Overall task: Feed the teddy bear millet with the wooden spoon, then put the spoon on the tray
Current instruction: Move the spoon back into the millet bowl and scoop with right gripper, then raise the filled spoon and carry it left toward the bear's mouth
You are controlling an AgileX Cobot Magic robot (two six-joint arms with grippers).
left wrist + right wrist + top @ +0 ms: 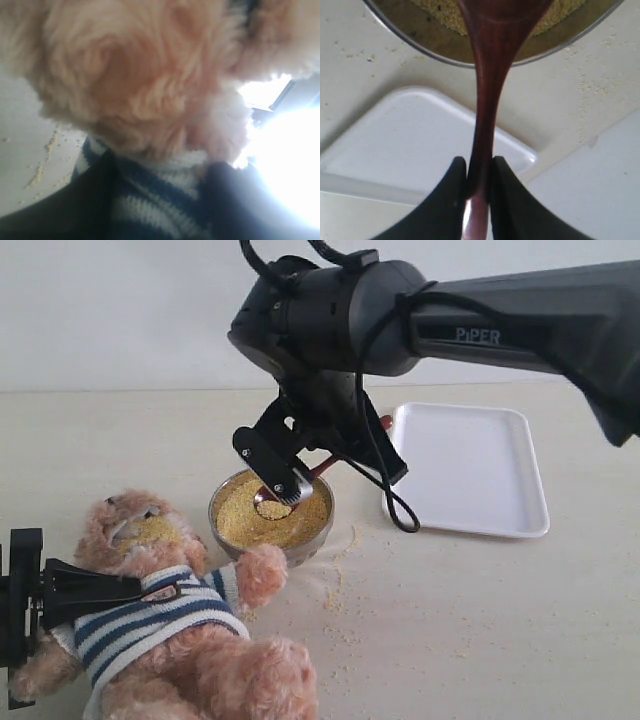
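The teddy bear lies on its back at the front left, with millet grains on its muzzle. My left gripper is shut on the bear's striped shirt, which fills the gap between the dark fingers. My right gripper is shut on the thin handle of the wooden spoon, and the spoon's bowl rests in the millet. In the right wrist view the gripper pinches the spoon over the white tray. The tray sits to the right.
The millet fills a round metal bowl standing between the bear's head and the tray. Loose grains lie scattered on the beige table in front of the bowl. The bear's raised paw touches the bowl's front.
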